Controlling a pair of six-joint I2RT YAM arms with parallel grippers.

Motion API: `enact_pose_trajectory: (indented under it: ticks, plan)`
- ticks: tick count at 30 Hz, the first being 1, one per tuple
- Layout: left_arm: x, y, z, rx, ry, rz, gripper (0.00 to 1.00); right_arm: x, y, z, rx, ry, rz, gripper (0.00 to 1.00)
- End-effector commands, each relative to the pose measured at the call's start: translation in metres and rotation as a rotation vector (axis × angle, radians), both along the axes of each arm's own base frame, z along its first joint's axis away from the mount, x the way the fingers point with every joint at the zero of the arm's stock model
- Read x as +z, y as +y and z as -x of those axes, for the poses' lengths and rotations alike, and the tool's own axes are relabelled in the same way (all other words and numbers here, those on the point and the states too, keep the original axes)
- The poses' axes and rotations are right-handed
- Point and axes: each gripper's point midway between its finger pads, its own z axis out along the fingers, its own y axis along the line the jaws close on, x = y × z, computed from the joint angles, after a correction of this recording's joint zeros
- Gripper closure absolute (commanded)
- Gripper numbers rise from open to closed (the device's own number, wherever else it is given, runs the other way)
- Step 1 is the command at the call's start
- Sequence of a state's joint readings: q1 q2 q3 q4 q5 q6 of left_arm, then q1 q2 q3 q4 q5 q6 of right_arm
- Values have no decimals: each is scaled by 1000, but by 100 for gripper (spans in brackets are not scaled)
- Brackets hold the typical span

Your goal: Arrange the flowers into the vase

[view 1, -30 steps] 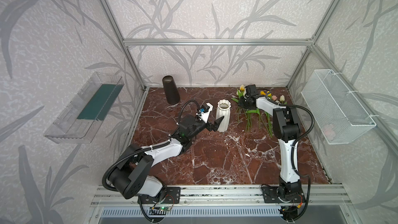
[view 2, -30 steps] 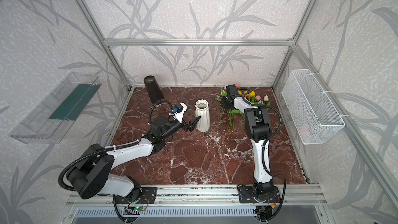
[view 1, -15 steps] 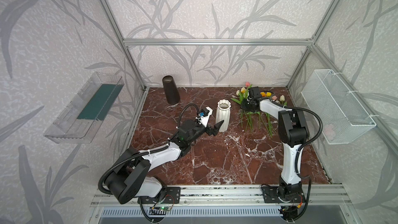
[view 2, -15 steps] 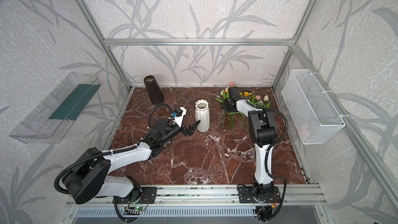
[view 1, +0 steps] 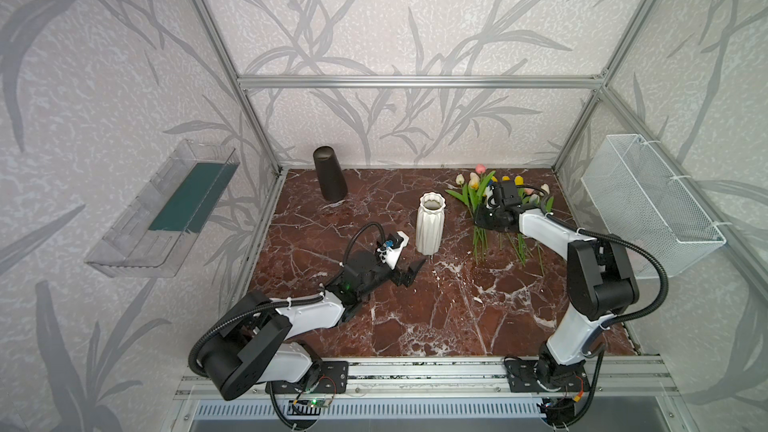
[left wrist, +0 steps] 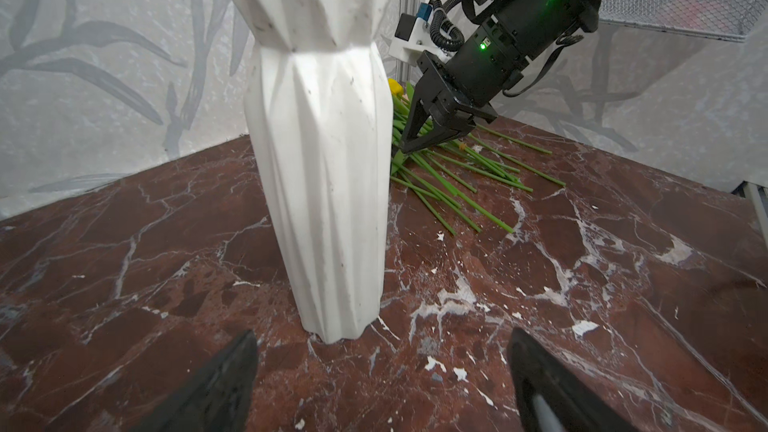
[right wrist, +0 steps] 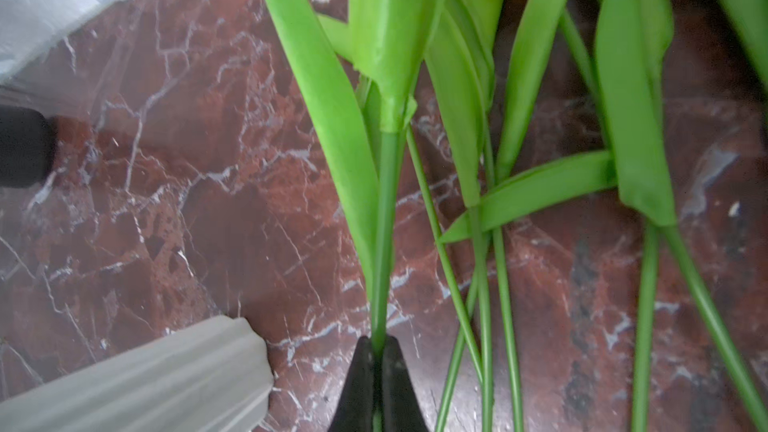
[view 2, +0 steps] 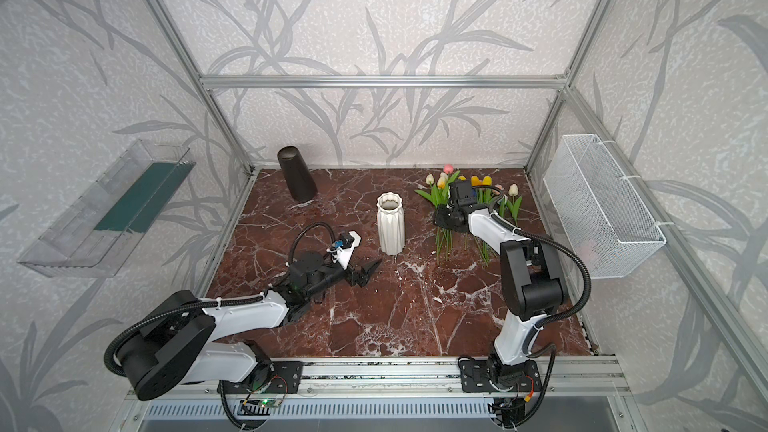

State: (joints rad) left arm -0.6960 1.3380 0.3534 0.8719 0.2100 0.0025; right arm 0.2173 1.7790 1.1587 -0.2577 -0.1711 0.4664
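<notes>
Surface: red-brown marble table (view 1: pixel 415 317), white veins and white flecks.
Room: grey leaf-print walls (view 1: pixel 374 14), aluminium frame (view 1: pixel 415 81). Clear bin (view 1: pixel 166 209) on the wall at 9 o'clock, wire basket (view 1: pixel 648 201) on the wall at 3 o'clock, dark tapered cup (view 1: pixel 329 178) at 11 o'clock.
Vase: white ribbed vase (view 1: pixel 429 226), upright, just past centre toward 12 o'clock.
Flowers: flowers (view 1: pixel 467 195) lie on the marble at 1 o'clock, beside the vase and apart from it. Heads point to 12, stems to 6.
Your left arm: low over the table from 7 o'clock. The left gripper (left wrist: pixel 382 336) has its jaws spread wide, aimed at the vase foot, near but not touching.
Your right arm: from 5 o'clock, elbow up, forearm reaching to 1 o'clock. The right gripper (right wrist: pixel 376 351) is pinched tight on one green stem (right wrist: pixel 384 222).
Lights: green LEDs lit on your right wrist.
</notes>
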Motion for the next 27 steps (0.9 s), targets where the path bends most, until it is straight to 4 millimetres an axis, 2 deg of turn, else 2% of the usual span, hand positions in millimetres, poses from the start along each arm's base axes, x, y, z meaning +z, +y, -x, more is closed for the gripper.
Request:
enact_pose_trajectory:
  ticks: [1,4,6,8,12,13,16,17,21,23,27]
  plan:
    - [-5,2,10,-16,-37,-54,6,-13,0,19,61,50,39,87]
    - [-17,2,15,-16,-50,-109,7,-28,-2,23,72,76,66,87]
    - [-21,2,15,-14,-63,-116,7,-30,0,22,84,82,62,98]
    - [-25,1,16,-24,-68,-114,7,-31,3,21,92,85,61,100]
    - [-16,-7,17,-51,-74,-66,7,-28,6,18,107,86,68,97]
    - [-14,-8,18,-55,-70,-65,7,-24,8,17,106,79,63,100]
    - [-12,-6,18,-50,-85,-77,7,-17,12,14,117,74,58,100]
    - [-12,-4,18,-44,-91,-85,7,-15,13,14,115,85,55,92]
    - [-9,0,19,-34,-103,-102,7,-11,10,8,65,57,64,84]
    - [-7,0,20,-37,-110,-101,7,-16,5,4,38,69,86,74]
    - [-6,-2,24,-52,-124,-101,7,-26,5,-1,34,91,98,72]
